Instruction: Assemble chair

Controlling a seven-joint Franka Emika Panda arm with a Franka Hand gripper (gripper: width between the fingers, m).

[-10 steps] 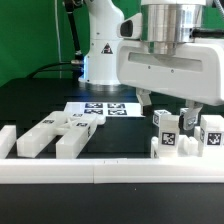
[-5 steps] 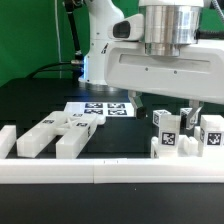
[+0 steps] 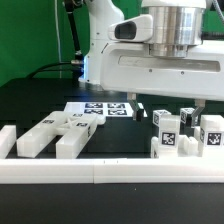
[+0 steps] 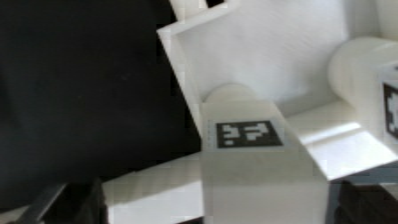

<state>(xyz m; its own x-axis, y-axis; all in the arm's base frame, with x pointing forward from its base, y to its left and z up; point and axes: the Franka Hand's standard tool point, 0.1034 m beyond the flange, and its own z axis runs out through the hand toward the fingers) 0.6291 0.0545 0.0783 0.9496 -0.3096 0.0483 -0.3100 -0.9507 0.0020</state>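
Two groups on the black table [image 3: 35,102]: loose chair pieces [image 3: 48,135] at the exterior view's left, tagged chair blocks [image 3: 166,133] at its right, well apart. Gripper [image 3: 167,104] hangs over the tagged chair blocks, jaws spread wide, clamping nothing.

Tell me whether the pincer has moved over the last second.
Yes. The pincer has turned in place in the exterior view: its fingertips have stayed at the same height, near the tagged chair block's top.

Black table [image 3: 35,100] in front of a green backdrop [image 3: 30,35]. Flat marker board [image 3: 98,108] lying mid-table. Long white rail [image 3: 110,172] along the near edge.
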